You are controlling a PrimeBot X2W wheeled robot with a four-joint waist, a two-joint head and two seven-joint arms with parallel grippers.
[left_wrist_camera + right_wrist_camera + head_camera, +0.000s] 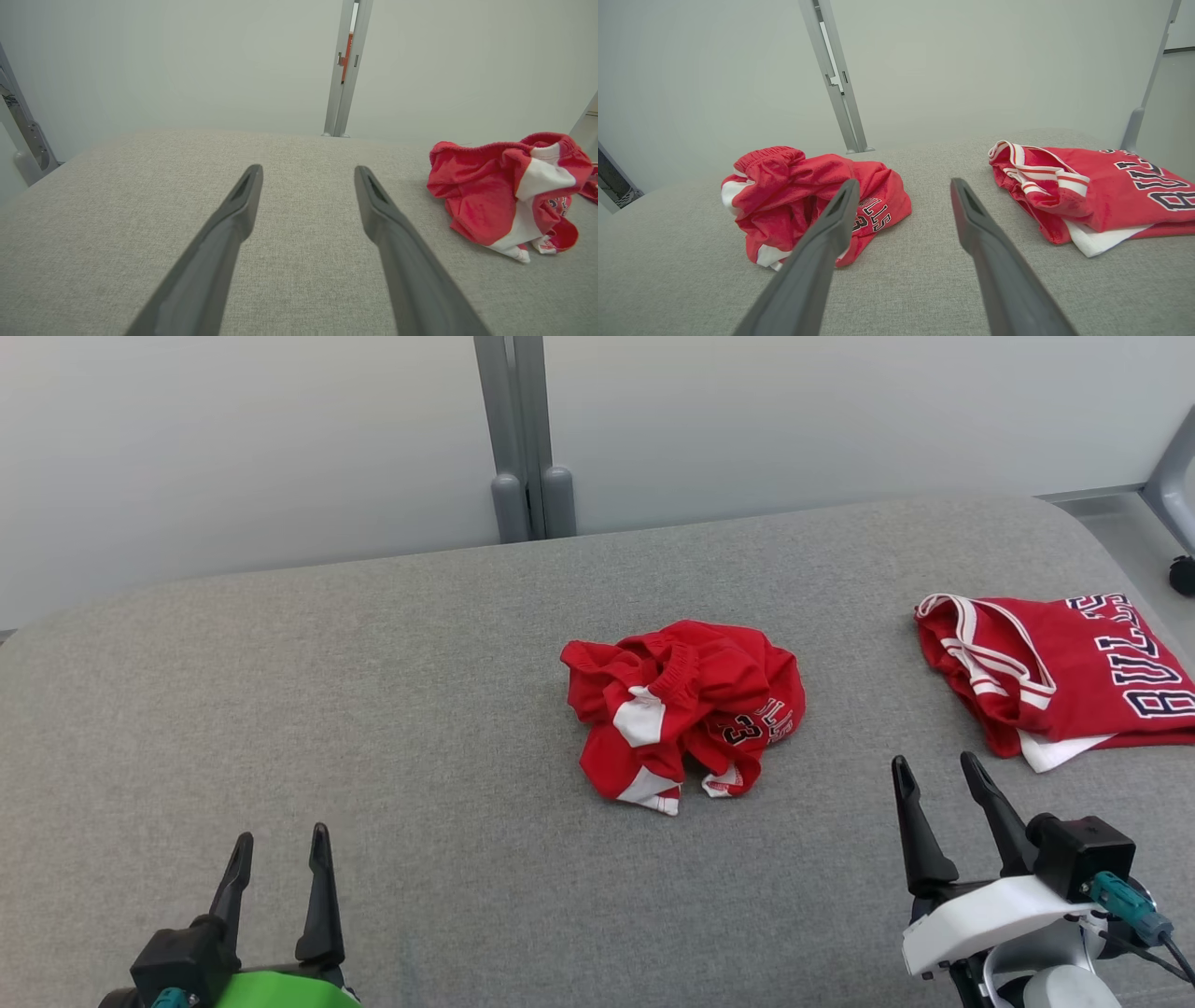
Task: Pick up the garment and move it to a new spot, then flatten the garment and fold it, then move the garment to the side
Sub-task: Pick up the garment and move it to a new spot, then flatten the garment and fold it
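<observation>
Covering most of the head view: grey fabric tabletop (373,728) w/ rounded far corners. Red Bulls jersey (1074,672) lies folded flat at far right, white trim + dark "BULLS" lettering facing up, partly cut by the frame edge. Red shorts (686,705) sit crumpled approx. mid-table, well apart from the jersey. They form a bunched heap w/ gathered elastic waistband on top, white side panels, white-edged hem corners at the near side, and a "3" + bit of lettering on the right fold. Left gripper (282,835) at near left, fingers spread, empty, well apart from shorts. Right gripper (934,761) at near right, likewise spread + empty, near the jersey.
</observation>
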